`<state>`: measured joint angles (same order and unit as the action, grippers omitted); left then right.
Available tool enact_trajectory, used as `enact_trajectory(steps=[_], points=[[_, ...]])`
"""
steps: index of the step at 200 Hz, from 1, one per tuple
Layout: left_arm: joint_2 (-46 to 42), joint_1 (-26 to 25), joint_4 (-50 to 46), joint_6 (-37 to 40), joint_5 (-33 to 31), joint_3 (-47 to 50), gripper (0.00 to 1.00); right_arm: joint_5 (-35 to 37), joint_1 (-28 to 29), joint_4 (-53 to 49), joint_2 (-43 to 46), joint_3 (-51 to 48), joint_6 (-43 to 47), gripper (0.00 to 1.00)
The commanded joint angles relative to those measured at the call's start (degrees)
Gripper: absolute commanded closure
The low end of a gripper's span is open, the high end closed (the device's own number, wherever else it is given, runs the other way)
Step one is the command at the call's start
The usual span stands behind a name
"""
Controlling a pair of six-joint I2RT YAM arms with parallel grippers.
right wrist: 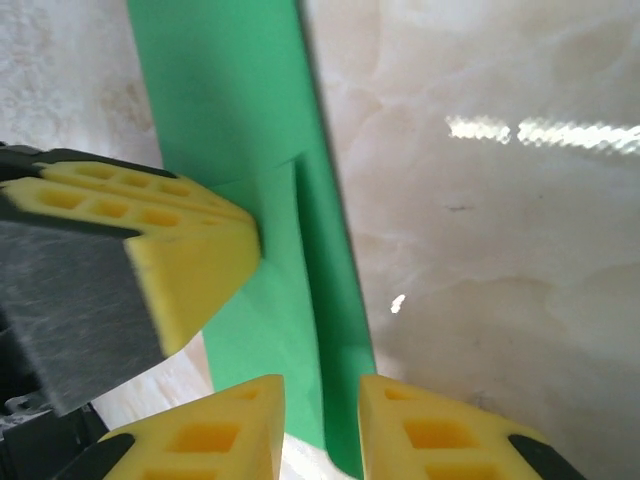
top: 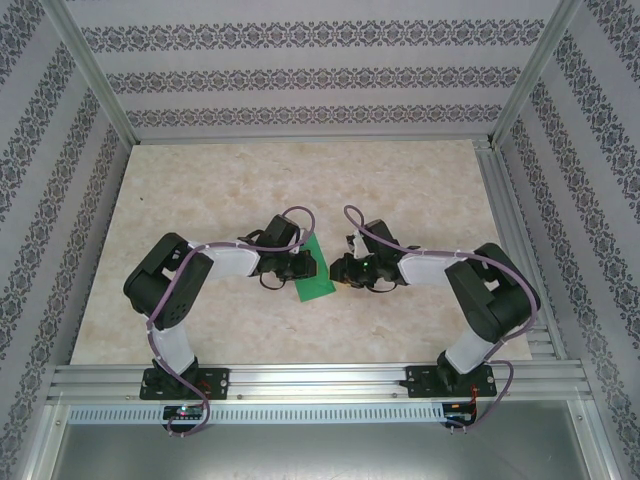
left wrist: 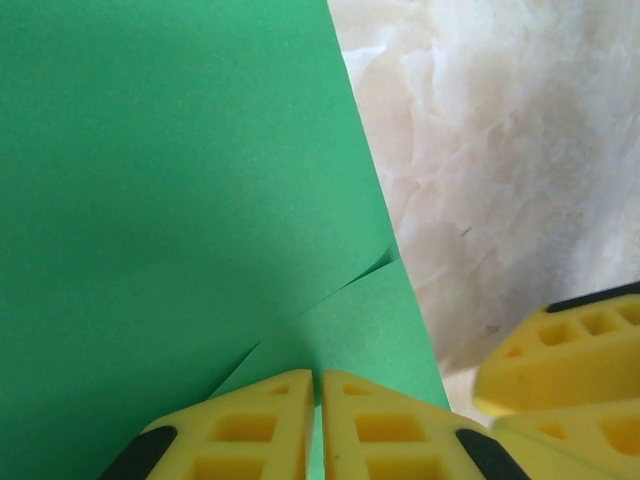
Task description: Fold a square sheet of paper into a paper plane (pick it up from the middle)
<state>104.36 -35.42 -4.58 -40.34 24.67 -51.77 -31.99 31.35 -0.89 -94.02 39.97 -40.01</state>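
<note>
**Inspector:** State the posture of both arms.

**Operator:** From the overhead camera I see the left arm (top: 172, 285) with its elbow out to the left and its forearm reaching in toward centre. The right arm (top: 492, 295) mirrors it, elbow out to the right. Both wrists sit low, and the two tools face each other, close together.

**Inspector:** Gripper condition?

**Operator:** On its own wrist camera the left gripper (left wrist: 318, 378) has its yellow fingers (left wrist: 250, 425) side by side, with only a hairline slit between them. The right gripper (right wrist: 322, 385) stands parted, with a clear gap between its tips. One left fingertip lies just ahead of the right gripper's tips, near but apart.
</note>
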Motion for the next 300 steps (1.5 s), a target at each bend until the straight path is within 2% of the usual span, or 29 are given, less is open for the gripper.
enact_trajectory(steps=[1, 31, 78, 168, 233, 271, 300], points=[[2.8, -0.7, -5.1, 0.4, -4.2, -0.3, 0.87, 1.8, 0.1, -1.8, 3.8, 0.3, 3.3, 0.73], [3.3, -0.7, -6.1, -0.5, -4.5, -1.0, 0.87, 3.7, 3.0, -4.5, 5.2, 1.4, 5.7, 0.75], [3.7, -0.7, -6.8, -1.4, -5.0, -1.3, 0.87, 7.0, 7.8, -9.2, 1.6, 4.5, 8.4, 0.84], [3.3, -0.7, -7.7, -1.7, -6.2, -1.4, 0.86, 12.8, 9.0, -14.6, -2.8, 8.0, 9.5, 0.85], [3.2, -0.7, -9.0, -1.7, -7.9, -1.8, 0.84, 14.7, 7.2, -14.7, -1.2, 7.1, 7.7, 0.84], [3.2, -0.7, -9.1, -1.8, -7.9, -1.9, 0.83, 16.2, 7.1, -12.6, 5.4, 5.3, 7.5, 0.77], [3.3, -0.7, -9.0, -1.8, -7.7, -2.1, 0.83, 17.9, 7.0, -14.0, 5.2, 5.3, 9.9, 0.73]])
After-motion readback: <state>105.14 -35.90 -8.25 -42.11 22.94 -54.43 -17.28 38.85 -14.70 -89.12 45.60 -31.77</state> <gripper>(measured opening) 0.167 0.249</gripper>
